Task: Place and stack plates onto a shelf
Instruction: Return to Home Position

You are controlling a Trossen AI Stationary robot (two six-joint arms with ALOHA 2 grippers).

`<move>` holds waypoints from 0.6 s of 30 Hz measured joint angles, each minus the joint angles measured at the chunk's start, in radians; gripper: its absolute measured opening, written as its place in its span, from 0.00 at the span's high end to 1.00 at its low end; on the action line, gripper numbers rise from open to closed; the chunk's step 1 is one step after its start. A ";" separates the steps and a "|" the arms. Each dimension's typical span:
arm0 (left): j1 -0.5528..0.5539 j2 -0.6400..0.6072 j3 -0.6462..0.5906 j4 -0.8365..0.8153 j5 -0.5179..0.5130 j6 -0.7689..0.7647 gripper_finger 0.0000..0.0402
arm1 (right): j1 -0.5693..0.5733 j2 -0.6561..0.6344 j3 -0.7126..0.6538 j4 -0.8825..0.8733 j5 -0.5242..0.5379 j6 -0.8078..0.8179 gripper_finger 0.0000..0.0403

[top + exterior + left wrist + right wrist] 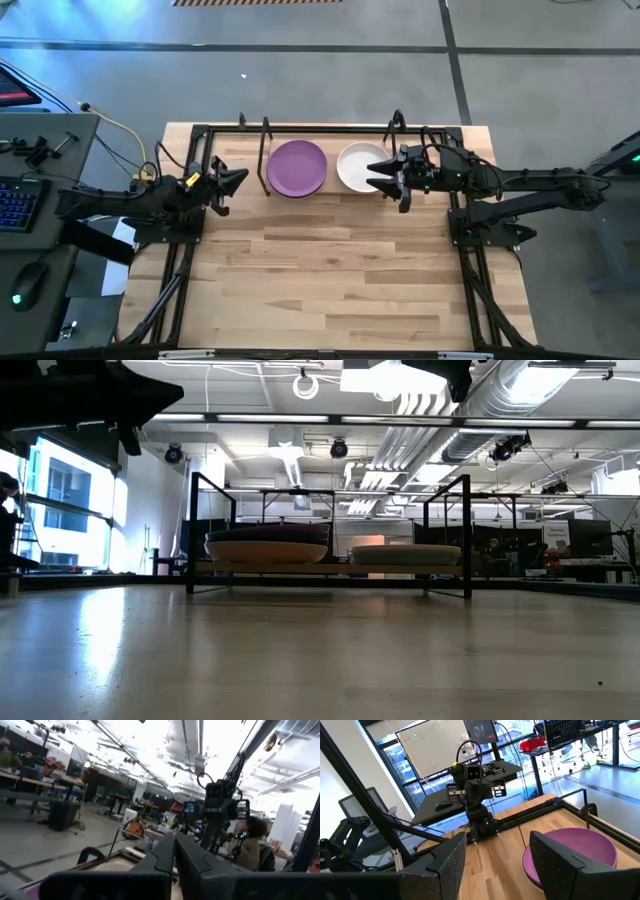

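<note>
The shelf [266, 150] stands at the table's far edge, and its black rod frame [467, 536] shows in the low view. It carries one stack and a single plate. A purple plate [297, 168] tops the left stack [267, 546], and a white plate [356, 167] sits alone on the right. The rest of the stack is mostly hidden. My right gripper [385, 181] [505, 865] is open, raised over the white plate's right edge, with the purple plate [575, 847] ahead of it. My left gripper [226, 184] [175, 857] is shut, empty and raised, left of the shelf.
Bare wooden tabletop [320, 270] stretches from the shelf to the near edge. Upright black rods [398, 125] rise at the shelf's corners. A desk with a keyboard [18, 200] and mouse lies beyond the table's left edge. A person [252, 847] sits in the room behind.
</note>
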 joint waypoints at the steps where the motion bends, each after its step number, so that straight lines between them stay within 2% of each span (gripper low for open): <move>1: 0.000 -0.023 -0.005 -0.027 0.000 0.004 0.98 | 0.000 0.000 0.000 -0.002 0.000 0.000 0.50; 7: 0.000 -0.193 -0.053 -0.182 -0.005 -0.014 1.00 | 0.000 0.000 0.000 -0.001 0.000 0.043 0.50; 12: 0.000 -0.341 -0.056 -0.374 -0.005 -0.023 1.00 | 0.000 0.000 0.000 -0.005 -0.001 0.052 0.50; 18: 0.002 -0.344 -0.053 -0.489 0.062 -0.033 1.00 | 0.000 -0.002 0.000 -0.049 -0.002 0.052 0.50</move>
